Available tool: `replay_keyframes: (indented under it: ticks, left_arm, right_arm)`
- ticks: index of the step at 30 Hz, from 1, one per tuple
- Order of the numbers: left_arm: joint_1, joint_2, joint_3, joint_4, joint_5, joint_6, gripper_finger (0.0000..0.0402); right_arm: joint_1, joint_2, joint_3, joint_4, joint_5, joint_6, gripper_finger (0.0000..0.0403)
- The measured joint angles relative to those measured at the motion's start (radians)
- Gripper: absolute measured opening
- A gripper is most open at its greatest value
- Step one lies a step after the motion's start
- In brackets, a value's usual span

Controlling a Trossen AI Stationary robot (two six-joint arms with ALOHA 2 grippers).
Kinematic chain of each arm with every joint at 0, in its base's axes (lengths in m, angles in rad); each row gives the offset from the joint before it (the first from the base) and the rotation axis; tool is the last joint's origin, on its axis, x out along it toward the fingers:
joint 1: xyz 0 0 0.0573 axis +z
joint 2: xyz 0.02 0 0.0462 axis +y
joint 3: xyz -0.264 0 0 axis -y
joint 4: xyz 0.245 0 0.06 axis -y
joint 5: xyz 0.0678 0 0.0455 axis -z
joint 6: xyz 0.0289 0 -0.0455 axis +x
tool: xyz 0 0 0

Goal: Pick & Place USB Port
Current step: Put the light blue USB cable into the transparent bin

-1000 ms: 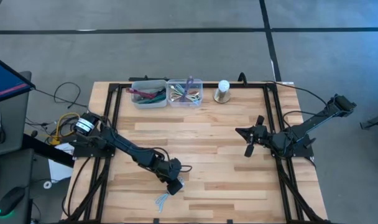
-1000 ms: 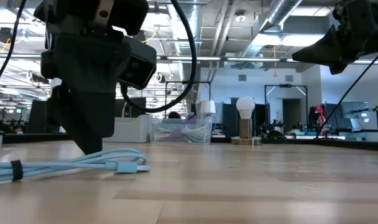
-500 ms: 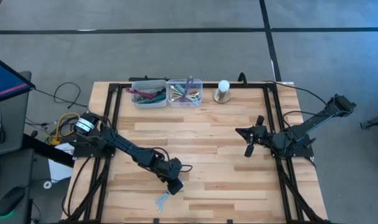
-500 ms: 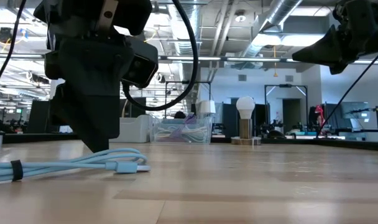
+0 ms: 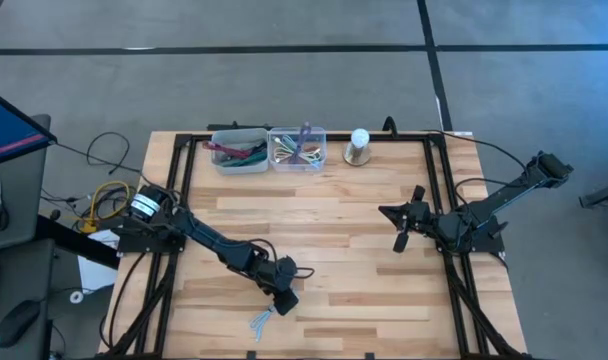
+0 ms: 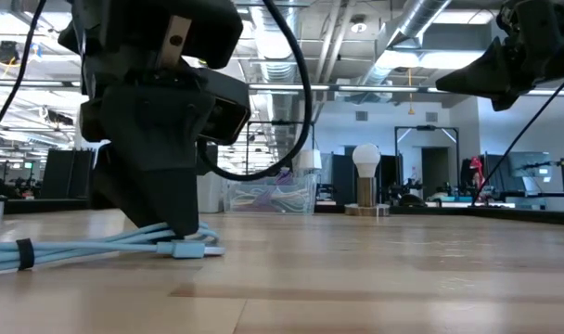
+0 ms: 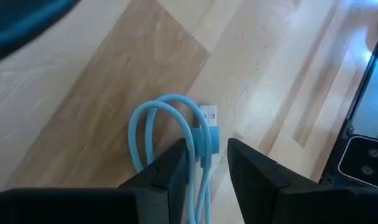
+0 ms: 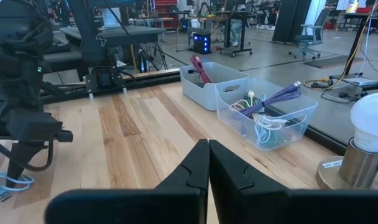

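A light blue USB cable (image 5: 261, 320), coiled and bound with a dark strap, lies flat on the table near its near edge. Its white plug (image 7: 208, 114) points out past the loop (image 7: 153, 118). My left gripper (image 7: 207, 168) is open and lowered over the cable (image 6: 96, 249) from above. One finger stands on each side of the strands, just behind the plug's blue body. In the low view the left gripper (image 6: 175, 232) reaches down to table level. My right gripper (image 8: 208, 149) is shut and hovers above the table's right half (image 5: 392, 213). My left gripper's fingers (image 7: 173, 165) straddle the cable's strands just behind the plug body (image 7: 209, 142), coming from above and pointing down. The cable lies flat on the table. I cannot tell whether either finger touches it.
Two clear bins (image 5: 240, 150) (image 5: 297, 148) holding other cables stand at the far edge, with a light bulb on a stand (image 5: 359, 147) beside them. Black frame rails (image 5: 446, 200) run along the table's sides. Bare wood lies between the two arms.
My left gripper has moved a little toward the table's right and near edge and has come down over the cable, from beside the loop to astride the strands by the plug. The cable has stayed where it was.
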Motion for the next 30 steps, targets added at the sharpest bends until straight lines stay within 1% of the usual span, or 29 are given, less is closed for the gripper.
replay_keyframes:
  ticks: [3,6,13,18,22,24,27,30]
  left_arm:
    - [0.002,-0.005,0.0,0.004,0.004,0.006,0.0112]
    - [0.002,-0.009,-0.002,0.0,0.004,0.007,0.0094]
    - [0.0,-0.011,-0.003,-0.002,0.016,0.007,0.0012]
    - [-0.001,-0.02,-0.004,0.0,0.004,0.096,0.001]
    - [0.008,-0.079,-0.007,-0.015,-0.02,0.17,0.0008]
    - [0.012,-0.132,-0.006,-0.025,-0.062,0.2,0.0008]
    - [0.017,-0.219,-0.006,-0.087,-0.158,0.269,0.0006]
    - [0.029,-0.315,-0.006,-0.137,-0.278,0.361,0.0006]
  right_arm:
    - [0.0,0.0,0.0,0.0,0.0,0.0,0.0002]
    - [0.0,0.0,0.0,0.0,0.0,0.0,0.0002]
    - [0.001,0.0,0.0,0.0,0.0,0.005,0.0002]
    - [0.001,0.0,0.0,0.0,0.0,0.007,0.0002]
    - [0.001,0.0,0.0,0.0,0.0,0.007,0.0002]
    - [0.001,0.0,0.0,0.0,0.0,0.007,0.0002]
    - [0.001,0.0,0.0,0.0,0.0,0.007,0.0002]
    - [0.001,0.0,0.0,-0.002,0.0,0.007,0.0002]
